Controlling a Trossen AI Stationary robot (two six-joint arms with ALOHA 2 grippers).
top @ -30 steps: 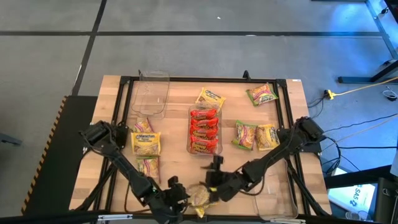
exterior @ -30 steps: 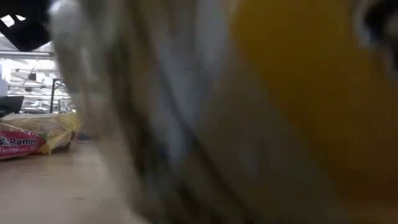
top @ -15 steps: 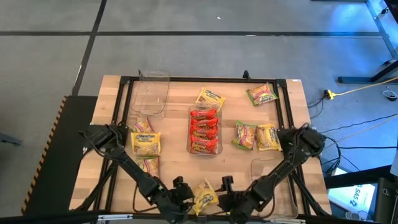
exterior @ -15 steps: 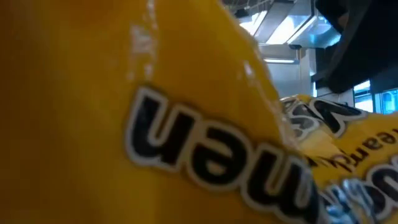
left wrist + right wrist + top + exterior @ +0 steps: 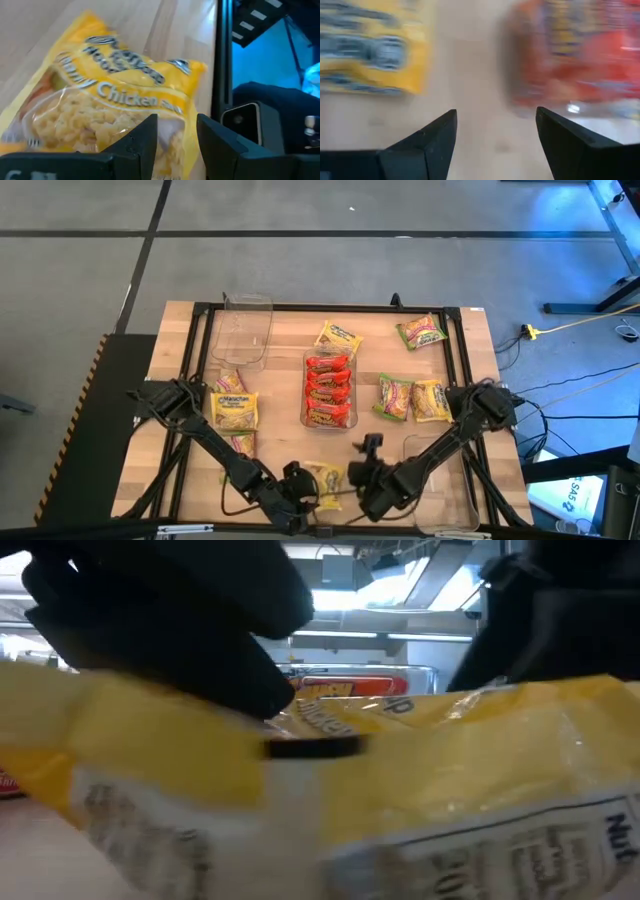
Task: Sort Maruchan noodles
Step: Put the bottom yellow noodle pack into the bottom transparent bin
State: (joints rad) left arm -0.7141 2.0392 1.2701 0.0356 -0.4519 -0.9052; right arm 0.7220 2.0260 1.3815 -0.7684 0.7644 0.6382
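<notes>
Left tool [image 5: 300, 502], arm stretched low toward 6 o'clock, hangs just over our yellow noodle packet [image 5: 324, 477] at the surface's [image 5: 180, 350] near edge; right tool [image 5: 368, 445], fingers spread, hovers beside it.

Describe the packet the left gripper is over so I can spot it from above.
Find the tray of red packets mid-table, then go straight toward the near edge. The yellow packet lies there between the left gripper and right gripper, alone, away from the other yellow ones.
</notes>
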